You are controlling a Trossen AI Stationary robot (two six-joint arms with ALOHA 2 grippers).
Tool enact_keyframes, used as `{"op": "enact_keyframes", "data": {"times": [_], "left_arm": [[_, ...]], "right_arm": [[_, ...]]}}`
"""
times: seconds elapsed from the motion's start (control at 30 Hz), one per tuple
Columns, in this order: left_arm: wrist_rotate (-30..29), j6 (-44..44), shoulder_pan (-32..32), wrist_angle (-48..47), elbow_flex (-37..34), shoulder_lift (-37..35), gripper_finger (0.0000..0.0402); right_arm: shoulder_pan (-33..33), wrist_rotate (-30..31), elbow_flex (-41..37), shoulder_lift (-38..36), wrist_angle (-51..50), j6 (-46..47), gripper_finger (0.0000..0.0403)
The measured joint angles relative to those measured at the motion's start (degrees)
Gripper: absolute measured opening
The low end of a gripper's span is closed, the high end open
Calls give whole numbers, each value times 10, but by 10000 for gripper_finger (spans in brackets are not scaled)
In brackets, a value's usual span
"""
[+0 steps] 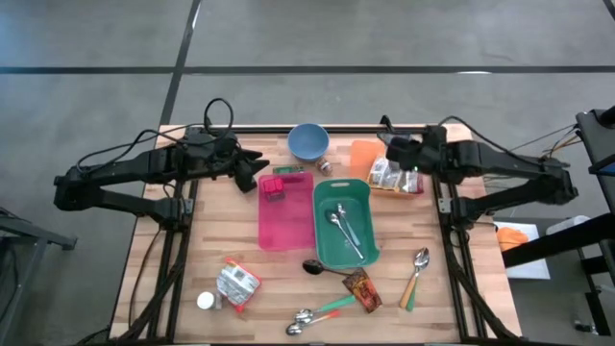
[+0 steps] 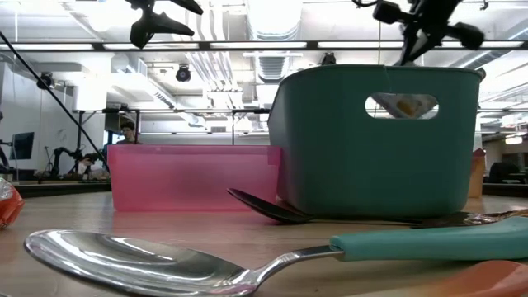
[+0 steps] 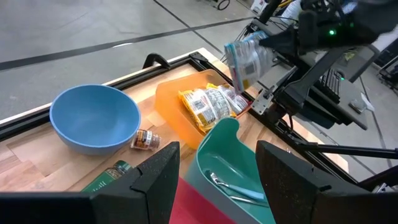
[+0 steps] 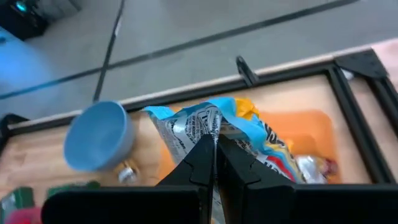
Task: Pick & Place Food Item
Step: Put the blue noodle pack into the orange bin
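My right gripper (image 1: 397, 156) is over the orange tray (image 1: 363, 154) at the table's far right, shut on a silver, blue-edged snack packet (image 3: 245, 61). More packets (image 3: 208, 102) lie in the tray. A teal bin (image 1: 346, 223) with two spoons in it stands at mid-table, and a pink bin (image 1: 285, 213) stands to its left. My left gripper (image 3: 217, 180) hangs open above the pink bin's far end and holds nothing. My right gripper pinches the packet's crumpled upper part (image 4: 208, 134) between its two shut fingers (image 4: 203, 163). The fingers slant downward from the table's right side. The packet hangs below them, lifted clear of the orange tray.
A blue bowl (image 1: 308, 141) sits at the far edge, with a small jar (image 1: 325, 165) beside it. Along the near edge lie a silver packet (image 1: 236, 285), a brown packet (image 1: 362, 290) and several spoons (image 1: 415, 277). A red and green item (image 1: 275, 185) lies in the pink bin.
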Motion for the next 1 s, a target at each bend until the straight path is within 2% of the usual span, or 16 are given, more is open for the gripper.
{"op": "enact_keyframes", "data": {"times": [0.17,0.37,0.63,1.0], "left_arm": [[0,0,0,1,0,0,212],[0,0,0,2,0,0,212],[0,0,0,4,0,0,212],[0,0,0,4,0,0,212]], "right_arm": [[-48,-1,-2,13,69,-67,8],[-81,-25,-2,41,107,-102,8],[-86,-34,-2,111,137,-74,8],[-81,-83,-3,226,152,-37,8]]}}
